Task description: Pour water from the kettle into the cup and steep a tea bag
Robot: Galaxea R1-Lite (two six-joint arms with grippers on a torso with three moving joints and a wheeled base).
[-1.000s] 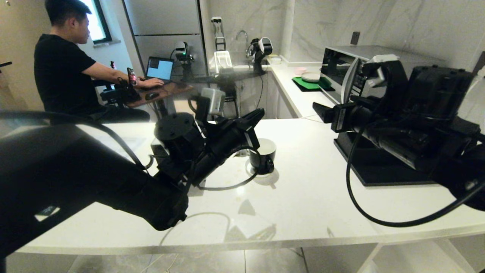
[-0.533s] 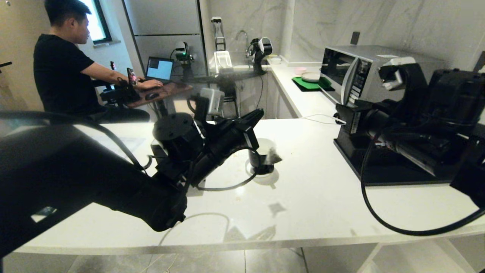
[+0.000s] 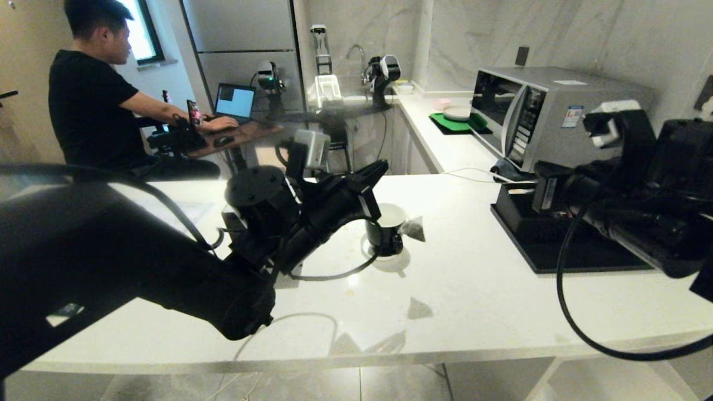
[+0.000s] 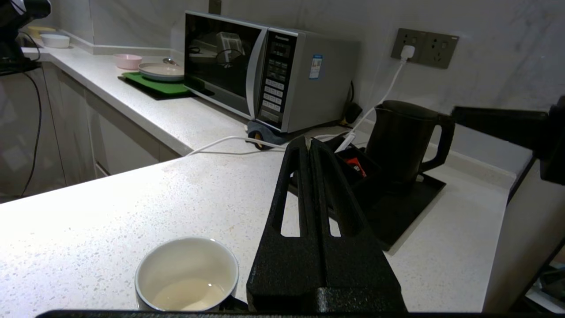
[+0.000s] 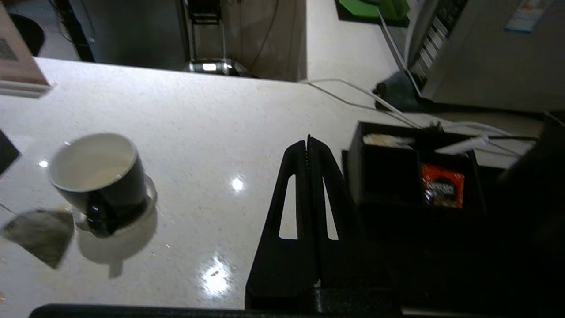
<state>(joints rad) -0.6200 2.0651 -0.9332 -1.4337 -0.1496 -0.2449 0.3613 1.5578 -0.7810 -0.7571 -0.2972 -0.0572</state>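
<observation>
Tea bag [image 3: 413, 228] was outside the cup [image 3: 387, 231], just beside it on the robot's right. Its shadow fell well apart from it on the counter [image 3: 473, 301], so probably off the surface. No string visible, and I couldn't tell what carried it. Cup stood upright mid-counter with a little pale liquid in the bottom, so the pour looked done. Kettle [image 4: 404, 141] sat upright on its black tray [image 4: 410, 207], lid on.

Step in hand: steeping, and the bag wasn't in yet. Next move calls for getting the bag over the rim and lowering it into the liquid without nudging the cup.

Left gripper [image 3: 379, 167] hovered above the cup, a bit to its left, jaws together, nothing visible between them. Right gripper [image 5: 307, 143] was well off to the right by the tray, jaws together, empty.

Around:
- Compartment box [image 5: 388, 176] with a red packet [image 5: 441, 190] sat on the tray.
- Microwave [image 3: 557, 111] stood behind it.
- White cable [image 4: 220, 141] ran across the counter's far edge.
- Person [image 3: 89, 106] sat at a laptop, far left.

Nothing blocked the cup. The left arm did hide part of it from the head view.
</observation>
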